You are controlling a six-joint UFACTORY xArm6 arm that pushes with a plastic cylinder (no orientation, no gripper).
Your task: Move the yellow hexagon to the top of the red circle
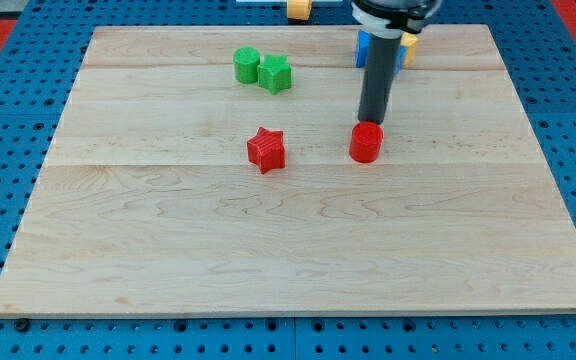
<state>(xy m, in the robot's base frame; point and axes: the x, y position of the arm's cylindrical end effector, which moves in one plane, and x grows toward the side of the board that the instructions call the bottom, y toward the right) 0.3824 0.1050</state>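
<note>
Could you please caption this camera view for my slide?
My tip sits just behind the red circle; red star lies to its left.

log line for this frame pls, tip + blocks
tip: at top edge of red circle | yellow block: mostly hidden behind rod, shape unclear, by blue block | red star: left of circle, apart

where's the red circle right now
The red circle sits right of the board's centre, level with the red star to its left. My tip stands just behind it, toward the view's top.
</note>
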